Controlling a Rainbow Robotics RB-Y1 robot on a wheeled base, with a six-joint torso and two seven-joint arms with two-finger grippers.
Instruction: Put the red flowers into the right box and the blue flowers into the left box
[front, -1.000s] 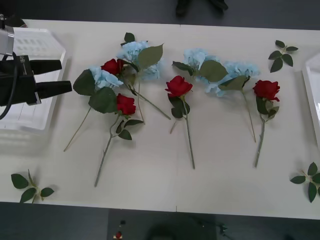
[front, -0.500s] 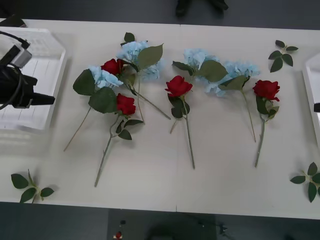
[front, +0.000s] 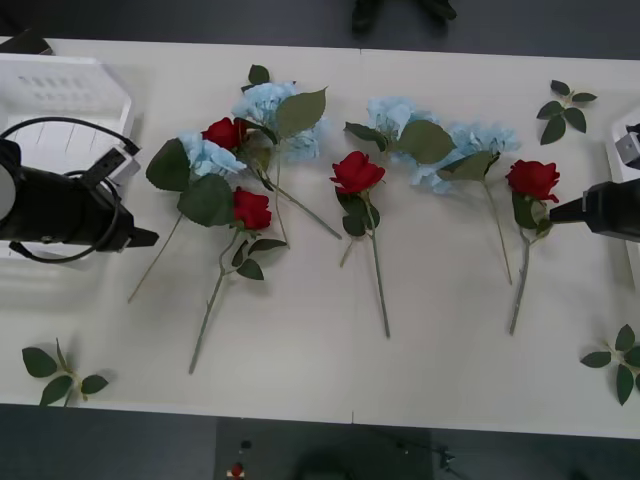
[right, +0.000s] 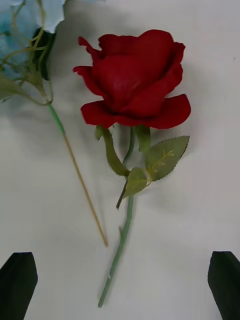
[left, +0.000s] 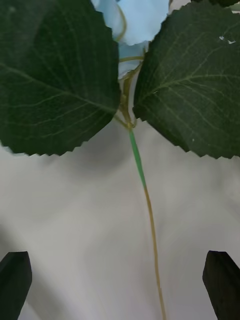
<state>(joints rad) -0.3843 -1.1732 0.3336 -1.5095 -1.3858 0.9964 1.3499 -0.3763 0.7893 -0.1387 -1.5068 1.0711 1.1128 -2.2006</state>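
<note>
- While all four red flowers (front: 357, 173) lie flat on the white surface (front: 320, 360), none is in a box: one at the right end (front: 532, 180), one mid-surface, two twd the left end (front: 251, 209) and (front: 226, 132).
- Blue flowers (front: 270, 105) are also loose on the surface, along its far half: two clusters left of centre, the nearer one (front: 207, 157) w/ big dark leaves, and two right of centre (front: 395, 115), (front: 480, 140).
- Left-side roses overlap the blue clusters' leaves and stems; the right-end rose lies just beside a blue stem, seen close in the right wrist view (right: 135, 75).
- Left box (front: 70, 90) sits at the far left corner of the surface; the right box (front: 622, 150) shows as a white rim at the right edge.
- Left gripper (front: 148, 238) is over the left part of the surface, in front of the left box, fingers spread apart w/ nothing held; left wrist view shows the thin stem (left: 145, 190) and two broad leaves of a blue flower betw its fingertips (left: 15, 280).
- Right gripper (front: 556, 212) is at the right edge, tip just beside the right-end rose, also spread wide and empty; its fingertips (right: 225, 280) flank that rose's stem.
- Bloomless leaf sprigs (front: 60, 370) lie at the corners.
</note>
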